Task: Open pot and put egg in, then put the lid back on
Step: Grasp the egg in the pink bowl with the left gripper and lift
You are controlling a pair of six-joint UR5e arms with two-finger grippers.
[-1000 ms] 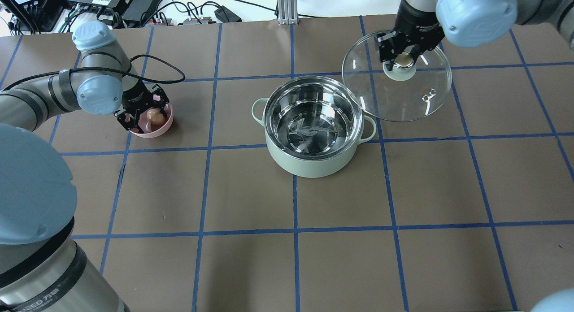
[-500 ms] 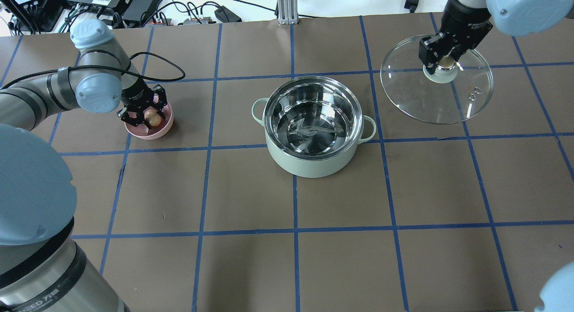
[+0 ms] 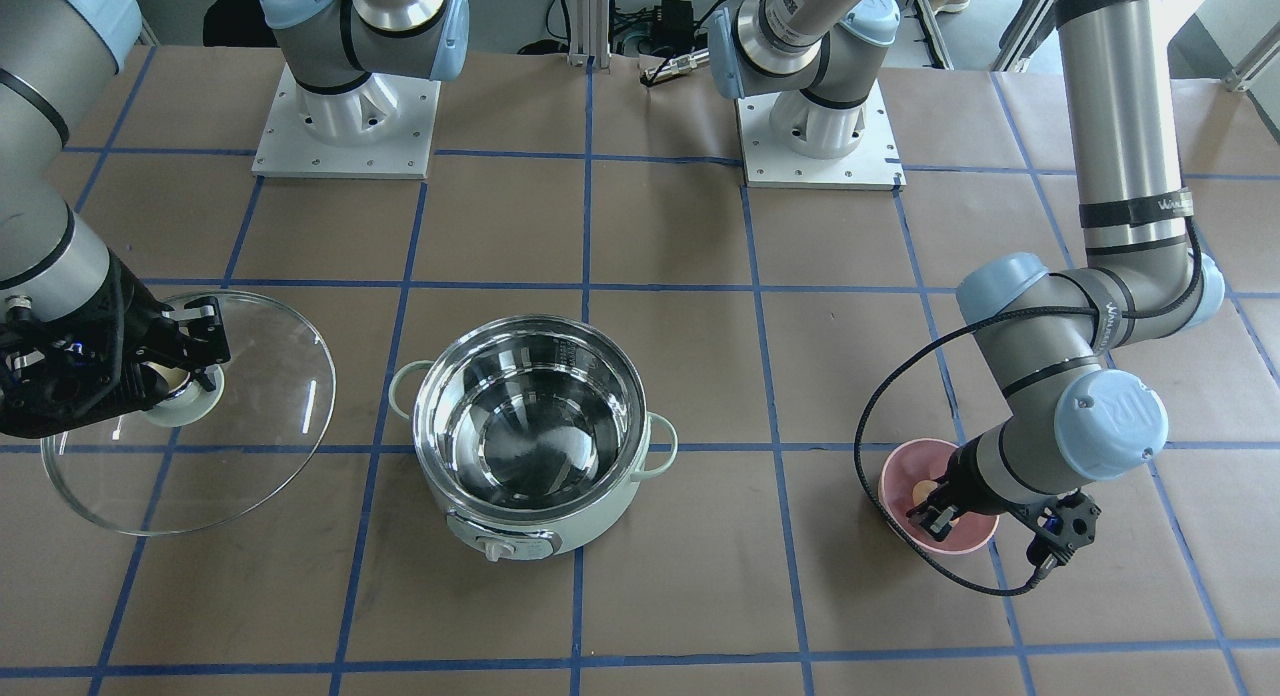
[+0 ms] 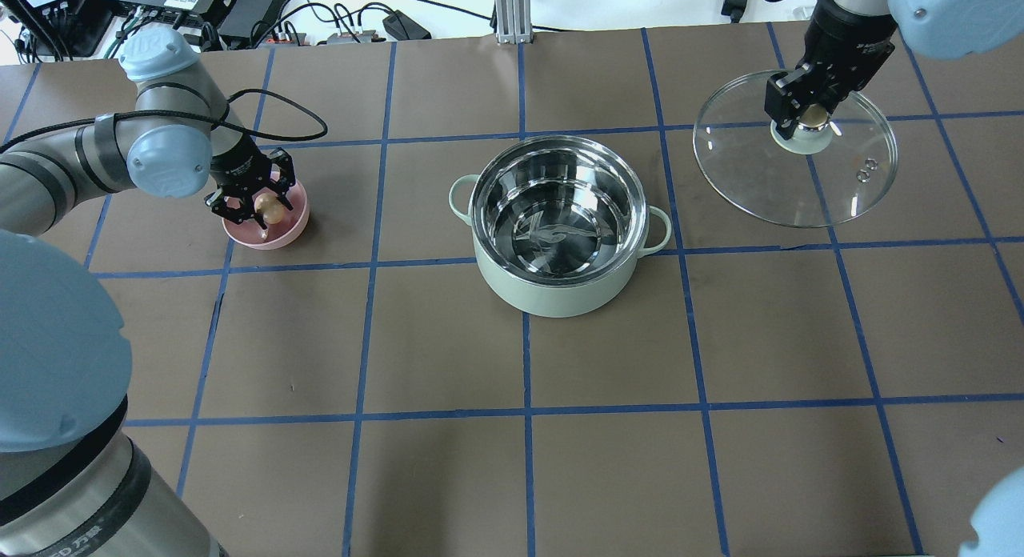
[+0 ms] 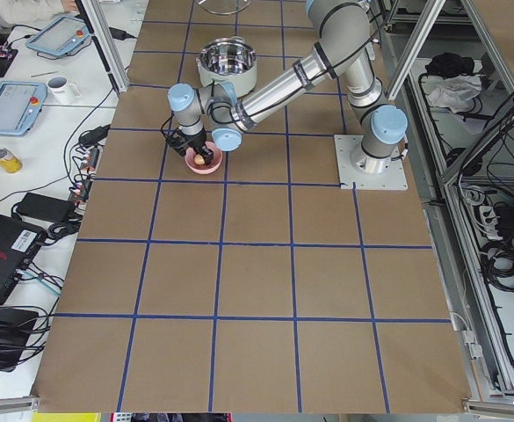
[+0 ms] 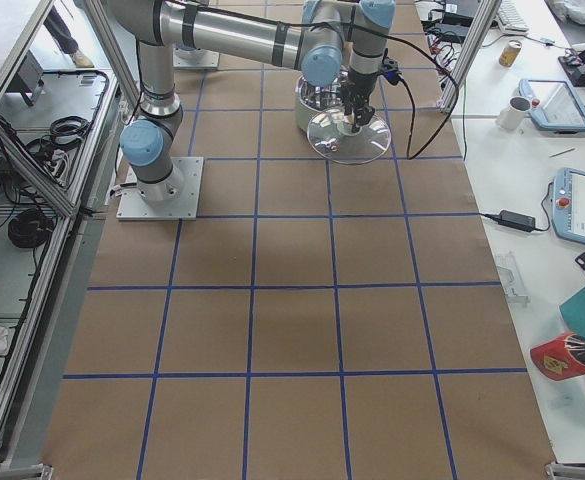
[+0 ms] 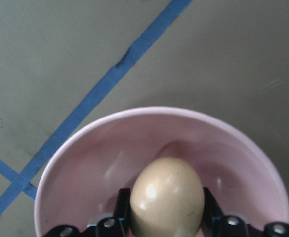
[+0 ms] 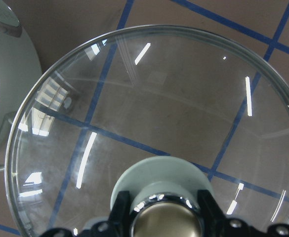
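Note:
The mint-green pot (image 4: pixel 552 297) stands open mid-table, its steel inside empty; it also shows in the front view (image 3: pixel 600 521). My right gripper (image 4: pixel 806 113) is shut on the beige knob (image 8: pixel 166 222) of the clear glass lid (image 4: pixel 800 189) and holds it to the right of the pot, clear of it. The lid also shows in the front view (image 3: pixel 260 406). My left gripper (image 4: pixel 260 209) is down in a pink bowl (image 4: pixel 292 227), its fingers shut on the tan egg (image 7: pixel 167 197). The egg (image 4: pixel 273 211) still sits low in the bowl.
Brown table with blue tape grid. Cables and electronics (image 4: pixel 200 5) lie past the far edge. The arm bases (image 3: pixel 345 126) stand on plates at the robot's side. The pot's control knob (image 3: pixel 492 548) faces the operators' side.
My right arm has carried the lid further right, away from the pot. My left gripper's fingers have closed in on the egg in the pink bowl.

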